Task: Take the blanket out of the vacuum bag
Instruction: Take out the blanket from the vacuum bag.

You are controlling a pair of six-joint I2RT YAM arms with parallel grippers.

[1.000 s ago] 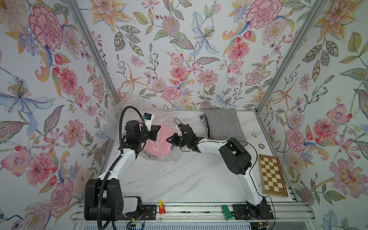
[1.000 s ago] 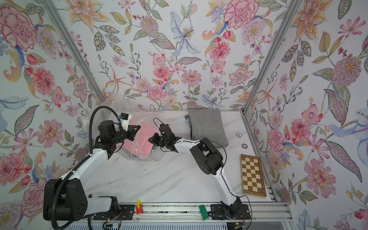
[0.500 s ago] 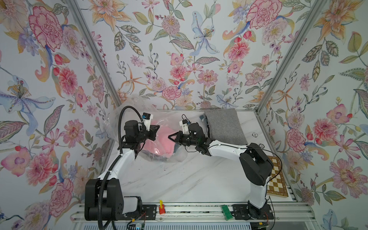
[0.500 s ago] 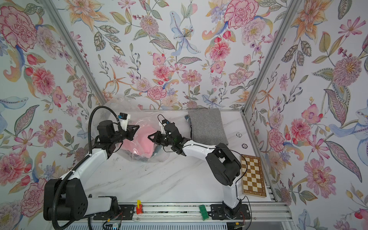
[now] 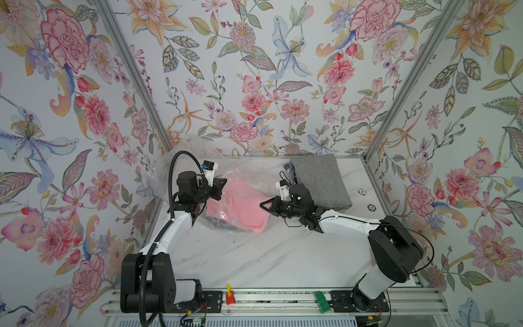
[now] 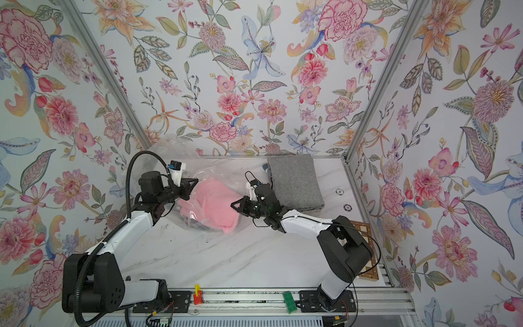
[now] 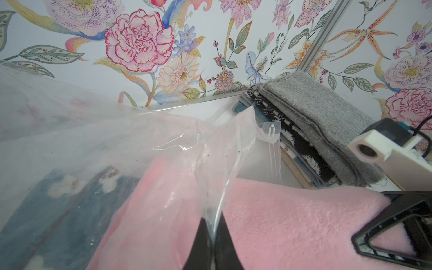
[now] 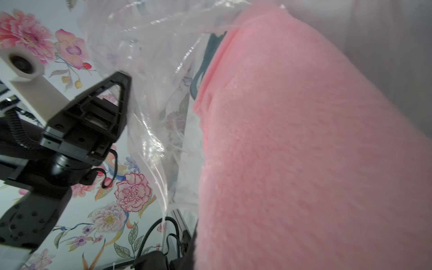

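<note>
**A:** Top views first. Count?

**B:** Two arms, two grippers. One vacuum bag (image 5: 161, 178), clear and crumpled, at the far left corner of the table (image 5: 254, 254). One pink blanket (image 5: 240, 203), partly inside it, with the near right end sticking out of the mouth. One grey blanket (image 5: 319, 181), folded, far right.

**A:** Tools?

**B:** Left gripper (image 5: 223, 183) clenched on bag plastic at the pink blanket's far left. Right gripper (image 5: 261, 204) pinched shut on the pink blanket's right edge. Same in both top views. Seen in a top view only: one chessboard (image 6: 363, 226) by the right wall, half hidden by the right arm's elbow.

**A:** Left wrist view?

**B:** Adds what the top views hide. Bag film squeezed flat between the left gripper's fingers (image 7: 201, 247). One dark blue blanket (image 7: 58, 210) inside the bag, beside the pink one. Several more folded cloths (image 7: 299, 145) stacked under the grey blanket.

**A:** Right wrist view?

**B:** Mostly pink blanket (image 8: 304, 152), right against the lens. Left gripper (image 8: 121, 93) opposite, gripping the bag (image 8: 152, 70). Own fingers barely in view.

**A:** Room?

**B:** Wide bare marble in front of the bag. Walls close behind and to the left of it. Grey stack just beside the right gripper.
</note>
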